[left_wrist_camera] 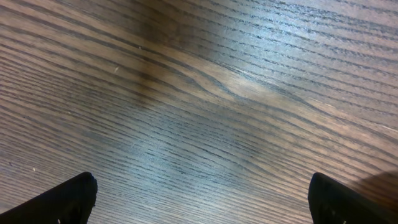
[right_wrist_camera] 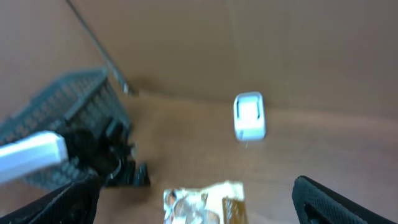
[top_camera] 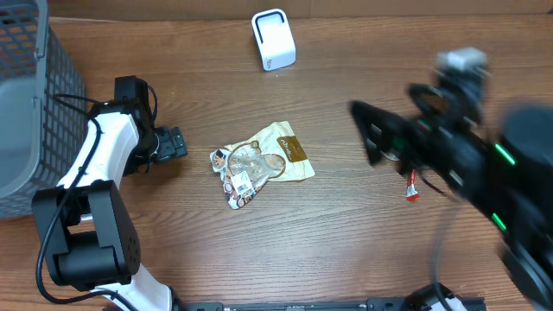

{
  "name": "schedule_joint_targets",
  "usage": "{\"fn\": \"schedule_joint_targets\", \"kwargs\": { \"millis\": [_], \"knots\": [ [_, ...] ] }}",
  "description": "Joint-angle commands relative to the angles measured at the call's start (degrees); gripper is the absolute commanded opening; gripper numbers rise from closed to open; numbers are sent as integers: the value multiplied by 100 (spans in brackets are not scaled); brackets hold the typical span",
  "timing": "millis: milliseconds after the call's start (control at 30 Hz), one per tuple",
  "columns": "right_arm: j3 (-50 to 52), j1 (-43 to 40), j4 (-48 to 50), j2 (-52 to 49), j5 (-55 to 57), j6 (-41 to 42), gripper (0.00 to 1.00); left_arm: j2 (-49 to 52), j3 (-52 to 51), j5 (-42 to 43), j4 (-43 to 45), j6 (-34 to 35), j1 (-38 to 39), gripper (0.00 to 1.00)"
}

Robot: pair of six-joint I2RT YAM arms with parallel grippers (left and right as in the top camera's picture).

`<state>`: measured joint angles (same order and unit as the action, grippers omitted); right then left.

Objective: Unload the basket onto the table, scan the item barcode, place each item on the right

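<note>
**A:** What does the item look like?

**B:** It's a flat, crinkled snack packet (top_camera: 262,164), clear and beige. There's a brown panel at its upper right end and a small white label (top_camera: 243,184) at its lower left end, facing up. It lies in the middle of the wooden table (top_camera: 346,259).

**A:** And the grippers around it?

**B:** The left gripper (top_camera: 177,142) is left of centre, near the packet's left end but not touching it. Its jaws are spread wide, and its wrist view shows only bare wood between the fingertips (left_wrist_camera: 68,199). The right gripper (top_camera: 367,134) is blurred at centre right. It's also spread wide, holds nothing, and sits apart from the packet's right end.

**A:** Farther back?

**B:** A white scanner (top_camera: 273,39) stands at top centre, well beyond the packet. A grey basket (top_camera: 17,104) fills the upper left edge.
</note>
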<state>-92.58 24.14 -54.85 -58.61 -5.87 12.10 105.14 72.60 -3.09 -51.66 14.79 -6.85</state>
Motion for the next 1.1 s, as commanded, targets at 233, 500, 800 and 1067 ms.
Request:
{"fn": "schedule_joint_targets", "kwargs": {
  "millis": [233,500,800,1067],
  "knots": [
    [1198,-380,-155,2538,581,-31,100,7,85,-33,9,-63,11,100],
    [2859,-793,-197,4183,619,-31,100,7,85,-33,9,-63,11,100],
    [4605,-1047,879,5163,623,-26,100,7,85,-33,9,-63,11,100],
    [6048,-1176,2671,5831,621,-7,100,7,85,-33,9,-63,11,100]
  ]
}}
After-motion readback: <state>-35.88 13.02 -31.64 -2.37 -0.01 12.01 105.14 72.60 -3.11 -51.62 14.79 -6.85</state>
